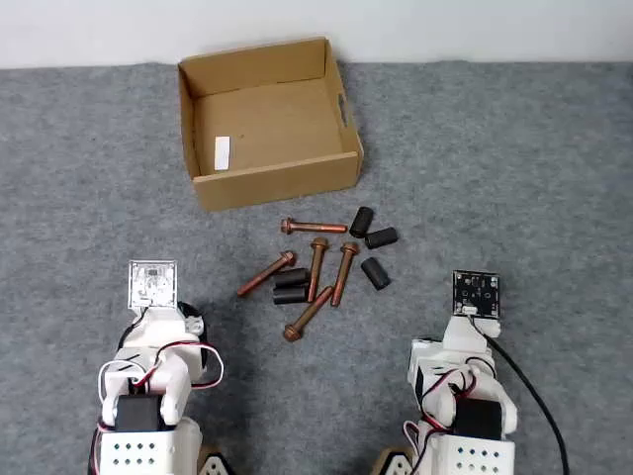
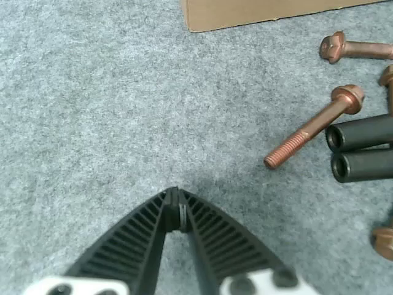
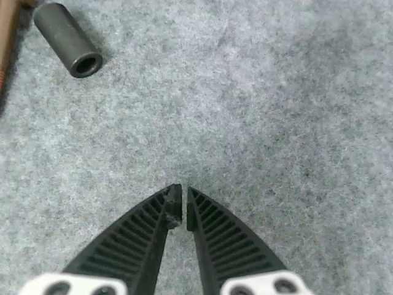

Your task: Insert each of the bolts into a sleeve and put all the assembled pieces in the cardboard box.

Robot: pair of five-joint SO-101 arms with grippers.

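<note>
Open brown cardboard box [image 1: 277, 183]: far middle of the grey carpeted table [image 1: 534, 158].
Copper-coloured flanged bolts [image 1: 316, 267]: five, loose, just near of the box.
Short black cylindrical sleeves [image 1: 381, 237]: five, scattered among the bolts, none fitted.
Left claw [image 2: 177, 209]: closed on nothing, left of the pile.
Right claw [image 3: 182, 206]: closed on nothing, right of the pile.

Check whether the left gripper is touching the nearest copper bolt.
Apart. The left wrist view shows bare grey carpet between the left gripper and the threaded tip of the copper bolt.
</note>
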